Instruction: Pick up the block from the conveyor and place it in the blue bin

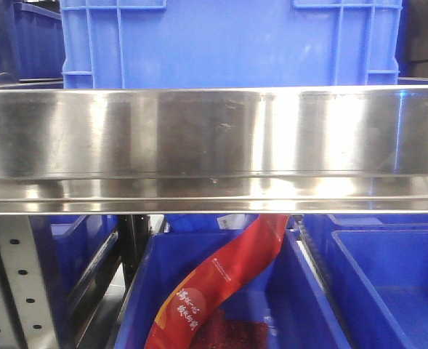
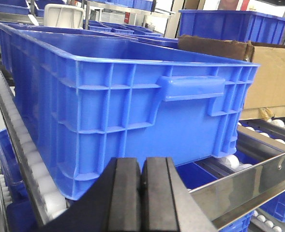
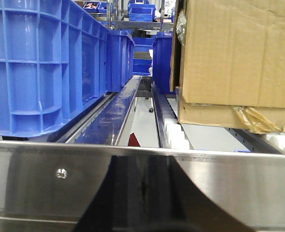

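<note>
Room: it was a storeroom full of blue bins on roller racks; a shiny steel rail (image 1: 214, 145) ran right across the front view; more bins stood far behind.
Left gripper: the left gripper (image 2: 141, 193) had its two black pads pressed flat together with no gap; it held nothing.
Right gripper: the right gripper (image 3: 142, 193) showed only as a dark shape low in its own view; I could not tell if it was open or closed.
Blue bin: a big blue bin (image 2: 123, 96) sat on white rollers (image 2: 31, 164) just ahead of and above the left gripper; it looked empty as far as the view showed.
Steel bar: a steel bar (image 3: 142, 169) lay straight across in front of the right gripper, very near it.
Cardboard box: a brown cardboard box (image 3: 234, 53) stood ahead of the right gripper, up and to the right.
Red bag: a red bag (image 1: 221, 283) hung into a lower bin (image 1: 148, 291) under the rail.
Block and conveyor: no block and no grey belt showed in any view; I could not tell where they were.
What could go wrong: the arms could bump the steel rail or the bin wall, because both sat so close; with the pads closed, a grab would miss unless they opened first; a reach made without seeing the block could knock the box or snag the red bag.
</note>
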Controlling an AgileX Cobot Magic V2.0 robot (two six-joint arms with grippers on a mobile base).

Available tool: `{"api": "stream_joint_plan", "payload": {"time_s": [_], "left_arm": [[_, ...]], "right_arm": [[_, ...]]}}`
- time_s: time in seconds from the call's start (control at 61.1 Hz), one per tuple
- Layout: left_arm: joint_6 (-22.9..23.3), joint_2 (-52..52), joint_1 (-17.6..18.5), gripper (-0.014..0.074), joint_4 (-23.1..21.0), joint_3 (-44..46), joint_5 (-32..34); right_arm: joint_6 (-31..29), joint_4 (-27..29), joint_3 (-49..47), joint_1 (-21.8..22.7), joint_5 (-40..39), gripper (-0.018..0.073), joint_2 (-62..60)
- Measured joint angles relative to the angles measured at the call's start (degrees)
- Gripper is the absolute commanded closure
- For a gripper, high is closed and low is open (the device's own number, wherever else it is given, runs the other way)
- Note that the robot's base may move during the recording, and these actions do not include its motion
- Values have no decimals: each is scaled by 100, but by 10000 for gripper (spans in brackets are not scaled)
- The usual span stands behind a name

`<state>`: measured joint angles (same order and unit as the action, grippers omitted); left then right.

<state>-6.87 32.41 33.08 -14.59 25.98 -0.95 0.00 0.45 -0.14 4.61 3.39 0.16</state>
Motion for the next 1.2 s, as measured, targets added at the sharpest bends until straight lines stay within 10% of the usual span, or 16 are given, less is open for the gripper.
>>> {"api": "stream_joint_plan", "payload": {"time_s": [0.327, 0.573, 1.195], "left_arm": [[1120, -1452, -1654, 707, 1803, -1274, 95], [1298, -2821, -2671, 707, 1953, -2355, 95], [1301, -3212, -2974, 707, 1767, -2603, 126]], "right_arm": [[0, 0, 0, 8, 0, 727, 0], [0, 0, 0, 8, 0, 727, 0], [0, 0, 8, 8, 0, 727, 0]]}}
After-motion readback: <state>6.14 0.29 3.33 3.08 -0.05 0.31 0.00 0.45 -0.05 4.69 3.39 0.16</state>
